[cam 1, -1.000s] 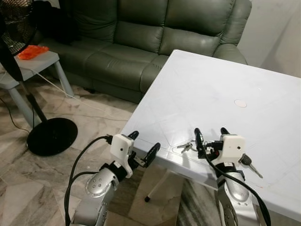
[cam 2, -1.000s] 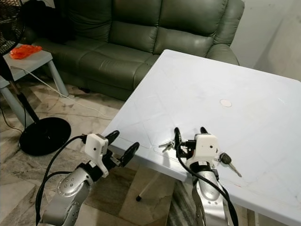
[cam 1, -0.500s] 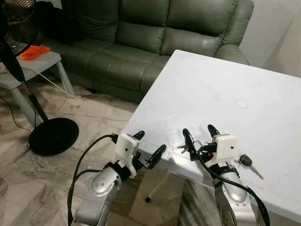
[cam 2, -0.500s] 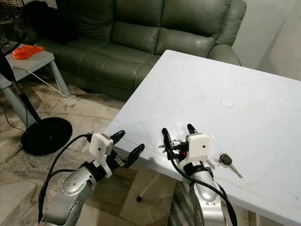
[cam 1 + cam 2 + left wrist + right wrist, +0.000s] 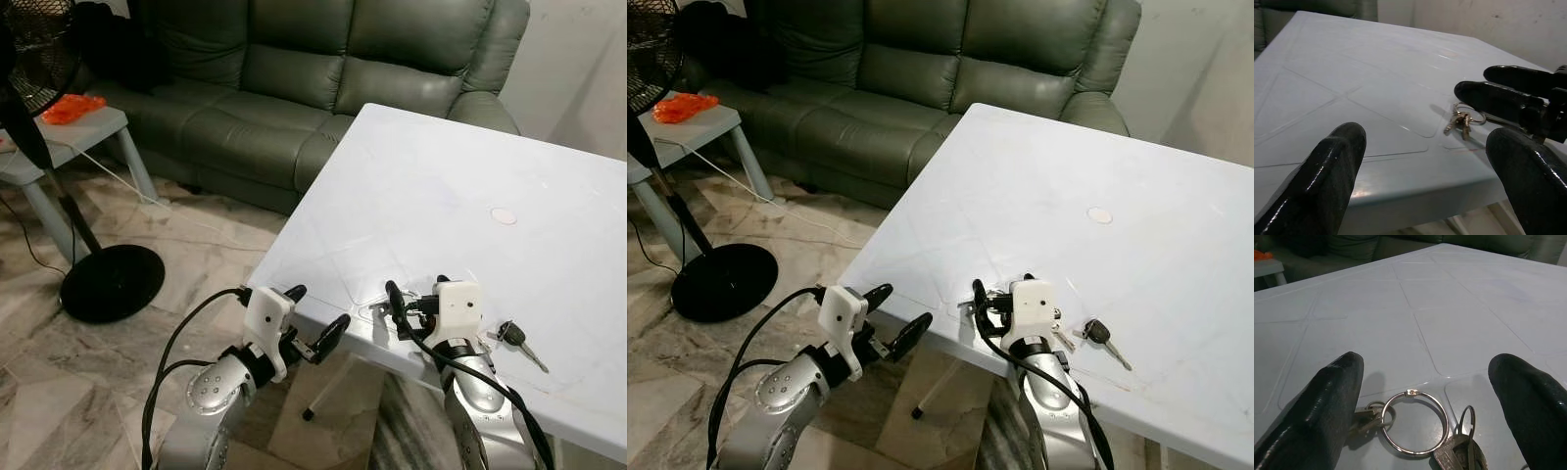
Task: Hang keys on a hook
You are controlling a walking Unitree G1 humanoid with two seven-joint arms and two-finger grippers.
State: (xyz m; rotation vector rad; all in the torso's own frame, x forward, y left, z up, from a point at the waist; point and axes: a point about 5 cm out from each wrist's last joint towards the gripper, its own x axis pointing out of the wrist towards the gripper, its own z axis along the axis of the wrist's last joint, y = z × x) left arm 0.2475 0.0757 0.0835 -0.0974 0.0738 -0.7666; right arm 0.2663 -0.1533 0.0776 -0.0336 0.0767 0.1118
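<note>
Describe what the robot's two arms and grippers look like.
Both arms are silver metal with rounded, perforated joint housings. Each ends in a white boxy wrist block carrying two long, glossy black fingers with rounded tips. A thick black cable loops from each wrist back along the arm. The left gripper and right gripper look alike; the right one shows small dark fittings beside its white block.

One white table (image 5: 460, 186), one key bunch on ring (image 5: 1415, 428), one black-headed key (image 5: 517, 339) at its 3 o'clock, one sofa (image 5: 294, 78), one fan (image 5: 39, 59).
</note>
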